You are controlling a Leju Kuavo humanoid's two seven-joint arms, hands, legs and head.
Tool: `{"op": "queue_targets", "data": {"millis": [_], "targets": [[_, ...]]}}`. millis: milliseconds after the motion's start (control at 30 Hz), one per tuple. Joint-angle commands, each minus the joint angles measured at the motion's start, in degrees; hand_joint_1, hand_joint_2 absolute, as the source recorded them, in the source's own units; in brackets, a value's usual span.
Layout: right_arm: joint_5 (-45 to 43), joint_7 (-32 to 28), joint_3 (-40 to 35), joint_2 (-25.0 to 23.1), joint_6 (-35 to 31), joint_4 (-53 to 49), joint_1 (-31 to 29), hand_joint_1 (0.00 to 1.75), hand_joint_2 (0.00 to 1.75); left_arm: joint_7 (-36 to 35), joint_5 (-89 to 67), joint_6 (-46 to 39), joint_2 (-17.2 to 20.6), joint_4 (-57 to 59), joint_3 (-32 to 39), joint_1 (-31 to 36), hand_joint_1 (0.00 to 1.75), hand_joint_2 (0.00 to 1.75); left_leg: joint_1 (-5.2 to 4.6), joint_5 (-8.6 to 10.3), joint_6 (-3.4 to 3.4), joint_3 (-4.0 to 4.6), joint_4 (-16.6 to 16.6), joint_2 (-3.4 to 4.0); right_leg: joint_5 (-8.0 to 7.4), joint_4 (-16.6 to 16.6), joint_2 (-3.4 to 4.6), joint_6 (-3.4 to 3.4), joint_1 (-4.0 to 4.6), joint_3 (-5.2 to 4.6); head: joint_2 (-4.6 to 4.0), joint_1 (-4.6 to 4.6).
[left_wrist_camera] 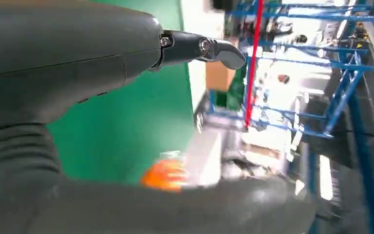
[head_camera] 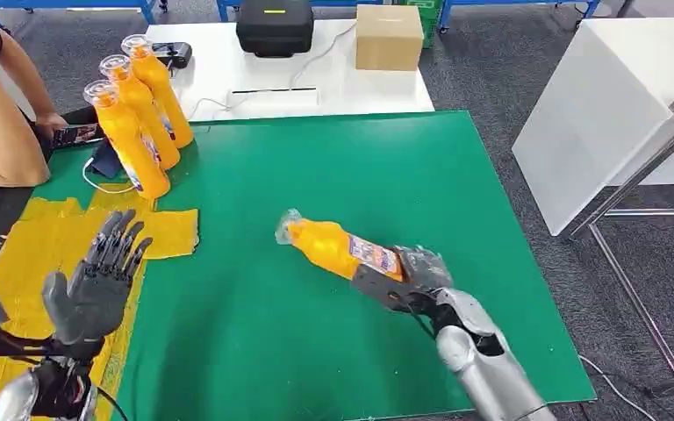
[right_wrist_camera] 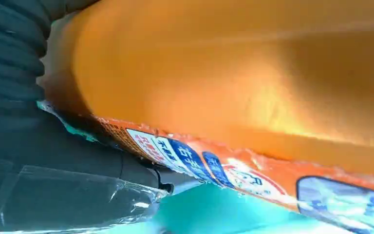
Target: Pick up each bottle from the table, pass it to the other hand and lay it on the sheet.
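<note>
My right hand (head_camera: 404,274) grips the base end of an orange bottle (head_camera: 329,246) with a clear cap, held tilted above the green mat (head_camera: 316,175), cap pointing left. The right wrist view has the bottle's orange body (right_wrist_camera: 233,63) and its label close up. My left hand (head_camera: 96,285) is raised over the yellow sheet (head_camera: 35,246) at the left, fingers spread and holding nothing. From the left wrist view, the held bottle (left_wrist_camera: 165,174) appears as a blurred orange patch. Three more orange bottles (head_camera: 136,110) stand upright at the mat's far left corner.
A person's arm (head_camera: 9,114) rests at the far left beside a phone (head_camera: 75,134). Behind the mat, a white table (head_camera: 333,79) carries a black case (head_camera: 274,26) and a cardboard box (head_camera: 389,37). A metal-legged table (head_camera: 614,105) stands to the right.
</note>
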State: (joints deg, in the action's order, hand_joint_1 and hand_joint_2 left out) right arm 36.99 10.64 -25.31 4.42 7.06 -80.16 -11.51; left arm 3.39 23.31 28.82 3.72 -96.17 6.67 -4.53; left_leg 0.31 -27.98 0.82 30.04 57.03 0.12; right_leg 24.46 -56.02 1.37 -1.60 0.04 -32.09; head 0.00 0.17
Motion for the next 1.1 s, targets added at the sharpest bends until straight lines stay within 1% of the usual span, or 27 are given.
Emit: {"op": "queue_targets", "data": {"millis": [33,100,167,233,300,700,733,800,867,967,1100], "targets": [[-10.42,-2.68,-8.05,-4.65,-2.28,-12.52,1.69,1.75,1.75,-2.5,3.73,1.07,-1.58,-3.2,-3.36,-5.84,0.0,1.75,-0.01,-0.11,-0.04,0.1,0.04,-0.03,0.15,-0.07,-0.13,0.02,0.01,-0.11,0.0,0.02],[-12.66,-2.88,-9.88,-5.18,-2.38,-10.0,-0.26,1.75,1.75,-2.29,1.72,-1.12,-1.73,-4.5,-6.12,-4.88,0.0,1.75,-0.02,-0.04,-0.01,0.38,0.07,-0.22,0.15,-0.11,-0.35,0.07,0.0,-0.31,0.0,0.02],[-13.82,-2.88,-11.52,-5.52,-2.38,-7.72,-2.11,1.75,1.75,-1.85,-0.05,-2.49,-1.98,-5.38,-8.15,-4.38,0.0,1.75,0.0,0.01,-0.02,0.48,0.04,-0.2,0.07,-0.06,-0.29,0.09,0.04,-0.41,0.0,0.04],[-15.35,-2.8,-14.08,-5.44,-2.82,-5.34,-4.4,1.75,1.75,-0.22,-3.19,-4.27,-1.77,-6.38,-10.53,-3.95,0.0,1.75,-0.05,0.02,-0.02,0.47,0.02,-0.19,0.06,-0.05,-0.29,0.09,-0.01,-0.39,0.0,0.04],[-15.86,-2.59,-15.0,-5.77,-2.86,-4.16,-5.44,1.75,1.75,0.24,-4.93,-4.8,-2.1,-6.94,-11.51,-3.77,0.0,1.75,-0.08,0.03,-0.02,0.47,0.02,-0.23,0.06,-0.05,-0.31,0.1,-0.05,-0.38,0.0,0.04],[-15.93,-2.58,-15.04,-5.62,-2.9,-4.16,-5.41,1.75,1.75,0.25,-4.92,-4.75,-1.86,-6.94,-11.42,-3.9,0.0,1.75,-0.05,0.01,-0.06,0.33,-0.03,-0.26,0.08,0.0,-0.42,0.1,-0.06,-0.24,0.0,0.02],[-16.6,-2.16,-16.21,-5.3,-2.6,-3.61,-6.3,1.75,1.75,1.04,-6.27,-4.37,-2.15,-7.28,-11.94,-3.82,0.0,1.75,-0.06,0.03,-0.03,0.44,-0.02,-0.28,0.06,-0.01,-0.38,0.09,-0.07,-0.35,0.0,0.04],[-16.69,-2.04,-18.15,-5.46,-2.29,-2.04,-7.96,1.75,1.75,2.02,-8.27,-4.58,-2.79,-8.47,-13.29,-3.89,0.0,1.75,-0.06,0.02,-0.04,0.39,-0.01,-0.27,0.07,-0.01,-0.41,0.08,-0.07,-0.29,0.0,0.04],[-17.17,-1.72,-20.51,-5.35,-1.87,-1.2,-9.24,1.75,1.75,3.93,-12.9,-6.02,-3.13,-10.43,-15.25,-4.04,0.0,1.75,-0.06,0.01,-0.04,0.43,0.03,-0.22,0.06,-0.04,-0.36,0.08,-0.07,-0.33,0.0,0.04],[-17.36,-1.16,-23.92,-5.02,-0.76,-0.86,-11.03,1.75,1.75,4.68,-14.27,-6.47,-2.8,-11.9,-17.24,-4.07,0.0,1.75,-0.05,0.0,-0.03,0.44,0.01,-0.25,0.07,-0.02,-0.37,0.09,-0.06,-0.34,0.0,0.04],[-17.8,-0.48,-27.53,-5.05,1.33,-0.59,-13.09,1.75,1.75,5.22,-14.47,-6.53,-2.61,-11.97,-18.07,-3.94,0.0,1.75,-0.06,-0.01,-0.05,0.38,-0.02,-0.24,0.09,-0.02,-0.37,0.11,-0.07,-0.3,0.0,0.04]]}}
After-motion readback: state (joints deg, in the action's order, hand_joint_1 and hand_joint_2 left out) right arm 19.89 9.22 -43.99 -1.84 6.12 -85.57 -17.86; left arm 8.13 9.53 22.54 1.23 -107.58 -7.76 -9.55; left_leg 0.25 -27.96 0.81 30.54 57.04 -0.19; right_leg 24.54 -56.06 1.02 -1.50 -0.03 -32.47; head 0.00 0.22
